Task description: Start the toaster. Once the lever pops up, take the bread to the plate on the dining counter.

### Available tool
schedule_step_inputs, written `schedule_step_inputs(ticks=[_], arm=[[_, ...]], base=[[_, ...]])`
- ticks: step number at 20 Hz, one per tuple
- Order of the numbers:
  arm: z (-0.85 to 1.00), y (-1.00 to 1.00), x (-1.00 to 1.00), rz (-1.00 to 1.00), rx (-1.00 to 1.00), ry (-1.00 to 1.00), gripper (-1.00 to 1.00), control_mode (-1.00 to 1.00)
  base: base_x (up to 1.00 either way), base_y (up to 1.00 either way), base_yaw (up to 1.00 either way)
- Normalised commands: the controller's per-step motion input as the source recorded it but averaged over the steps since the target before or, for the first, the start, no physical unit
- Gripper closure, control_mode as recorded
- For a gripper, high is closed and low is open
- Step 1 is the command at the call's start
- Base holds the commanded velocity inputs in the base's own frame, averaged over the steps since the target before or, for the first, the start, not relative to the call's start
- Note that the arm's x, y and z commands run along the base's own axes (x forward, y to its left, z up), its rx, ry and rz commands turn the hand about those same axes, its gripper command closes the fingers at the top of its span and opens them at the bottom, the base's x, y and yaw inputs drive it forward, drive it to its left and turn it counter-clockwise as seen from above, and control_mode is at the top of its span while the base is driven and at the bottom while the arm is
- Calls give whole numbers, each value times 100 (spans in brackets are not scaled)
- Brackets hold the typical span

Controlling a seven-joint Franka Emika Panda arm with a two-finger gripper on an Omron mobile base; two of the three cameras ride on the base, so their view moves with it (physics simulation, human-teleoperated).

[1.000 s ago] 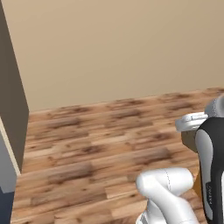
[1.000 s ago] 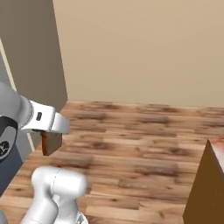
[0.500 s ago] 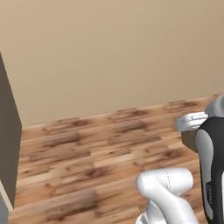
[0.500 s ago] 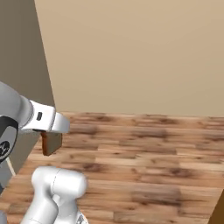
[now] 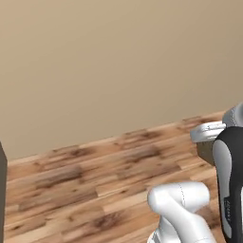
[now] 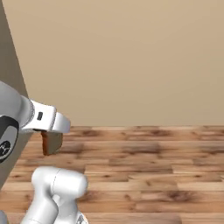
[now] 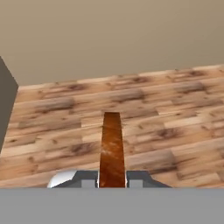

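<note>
My gripper (image 7: 112,181) is shut on the bread (image 7: 112,146). In the hand view the slice is seen edge-on, as a brown crust strip standing upright between the finger tips, above the wooden floor. In the right base view the bread (image 6: 51,142) hangs under the white hand, and the gripper (image 6: 50,133) is held at the left, above the arm's elbow. In the left base view a tan corner of the bread (image 5: 206,152) pokes out below the hand at the right edge. The toaster, the plate and the dining counter are out of view.
A wooden plank floor (image 5: 95,185) runs to a plain beige wall (image 6: 131,61). A tall grey panel (image 6: 9,87) stands at the left of the right base view, and the same grey panel (image 7: 6,103) shows at the left of the hand view.
The whole picture has shifted, so the base has moved. The grey panel slid toward the left edge and the counter corner left the right base view. The bread stays in the gripper.
</note>
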Motion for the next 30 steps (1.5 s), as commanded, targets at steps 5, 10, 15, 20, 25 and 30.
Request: schedule_step_inputs(ticks=[5, 10, 15, 20, 25, 30], arm=[[0, 0, 0, 0, 0, 0, 100, 100], [0, 0, 0, 0, 0, 0, 100, 100], [0, 0, 0, 0, 0, 0, 100, 100], [0, 0, 0, 0, 0, 0, 100, 100], [0, 0, 0, 0, 0, 0, 100, 100], [0, 0, 0, 0, 0, 0, 100, 100]], base=[[77, 3, -45], [56, 1, -64], [52, 0, -66], [56, 7, -65], [63, 26, -63], [65, 46, -59]])
